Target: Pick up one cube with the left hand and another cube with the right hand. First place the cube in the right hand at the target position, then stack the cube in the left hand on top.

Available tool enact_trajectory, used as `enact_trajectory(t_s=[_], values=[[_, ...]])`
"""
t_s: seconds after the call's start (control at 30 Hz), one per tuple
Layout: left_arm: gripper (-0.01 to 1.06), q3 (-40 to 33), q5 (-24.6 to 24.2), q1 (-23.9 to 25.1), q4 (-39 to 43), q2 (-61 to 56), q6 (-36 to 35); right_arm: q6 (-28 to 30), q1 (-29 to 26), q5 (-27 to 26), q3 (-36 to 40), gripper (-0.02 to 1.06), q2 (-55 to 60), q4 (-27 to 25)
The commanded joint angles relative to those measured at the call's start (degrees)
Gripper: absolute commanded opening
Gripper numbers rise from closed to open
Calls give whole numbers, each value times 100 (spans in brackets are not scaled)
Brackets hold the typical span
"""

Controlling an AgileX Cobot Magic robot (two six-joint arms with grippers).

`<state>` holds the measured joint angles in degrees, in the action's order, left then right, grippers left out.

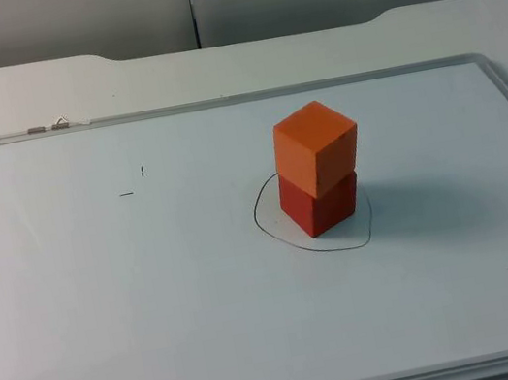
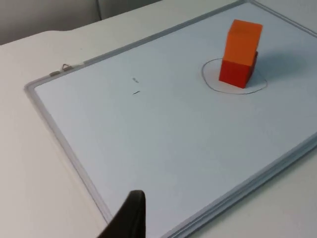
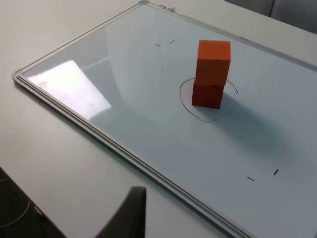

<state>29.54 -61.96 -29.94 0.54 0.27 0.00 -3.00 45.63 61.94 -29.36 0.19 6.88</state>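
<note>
A: Stack done, looks like. Orange cube (image 1: 318,146) sits on the red cube (image 1: 322,205), red one inside the drawn outline (image 1: 314,214) on the whiteboard (image 1: 107,304), a bit toward the board's far edge and right of its middle. Top cube is twisted slightly against the lower one but fully supported.

B: Grippers?

A: Left gripper (image 2: 130,218) is backed off over the whiteboard's frame, well apart from the stack. Right gripper (image 3: 130,213) hangs off the board over bare tabletop (image 3: 59,168), also well apart. One black fingertip of each is all I get, so can't tell if either is spread or pressed together. Neither holds a cube; both cubes are on the board.

B: Which way is the stack from each?

A: From the left gripper it lies ahead and across the board, toward the far edge. From the right gripper, ahead over the board's frame, toward the middle. No long axis to worry about, they're cubes. Can't call which arm is nearer.

B: Anything left?

A: My read: both placements done, left arm still moving. Only risk is the twisted top cube if something bumps the board.

B: Other stuff?

A: Small pen ticks (image 1: 134,181) near the left side. Next.
</note>
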Motion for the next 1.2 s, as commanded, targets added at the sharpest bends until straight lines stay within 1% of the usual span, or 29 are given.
enact_trajectory(t_s=[0.0, 0.03, 0.07, 0.1, 0.13, 0.17, 0.27, 0.3, 0.33, 0.43, 0.47, 0.6, 0.73, 0.8, 1.17], values=[[105, -15, 22, 455, 0, -27, 0, -59, 16, -26, 36, 105, -19, 55], [105, -15, 22, 455, 0, -27, 0, -59, 16, -26, 36, 105, -19, 55], [105, -15, 22, 784, 0, -27, 0, -59, 16, -26, 36, 105, -19, 55], [105, -15, 22, 1007, 0, -27, 0, -59, 16, -26, 36, 105, -19, 55], [105, -15, 22, 1189, 0, -27, 0, -59, 16, -26, 36, 105, -19, 55], [105, -15, 22, 1189, 0, -27, 0, -59, 16, -26, 36, 105, -19, 55], [105, -15, 22, 1756, 0, -27, 0, -47, 16, -26, 36, 105, -19, 55], [105, -15, 22, 1961, 0, -27, 0, 42, 16, -26, 36, 105, -19, -1], [105, -15, 22, 1961, 0, -27, 0, 42, 16, -26, 36, 105, -19, -1], [105, -15, 22, 2343, 0, -27, 0, 204, 16, -26, 36, 105, -19, -120], [105, -15, 22, 2343, 0, -27, 0, 204, 16, -26, 36, 105, -19, -120], [105, -15, 22, 2829, 0, -27, 0, 206, 16, -26, 36, 105, -19, -134], [105, -15, 22, 3008, 0, -27, 0, 270, 16, -26, 36, 105, -19, -171], [105, -15, 22, 3110, 0, -27, 0, 401, 16, -26, 36, 105, -19, -265], [105, -15, 22, 3120, 0, -27, 0, 390, 16, -26, 36, 105, -19, -265]])
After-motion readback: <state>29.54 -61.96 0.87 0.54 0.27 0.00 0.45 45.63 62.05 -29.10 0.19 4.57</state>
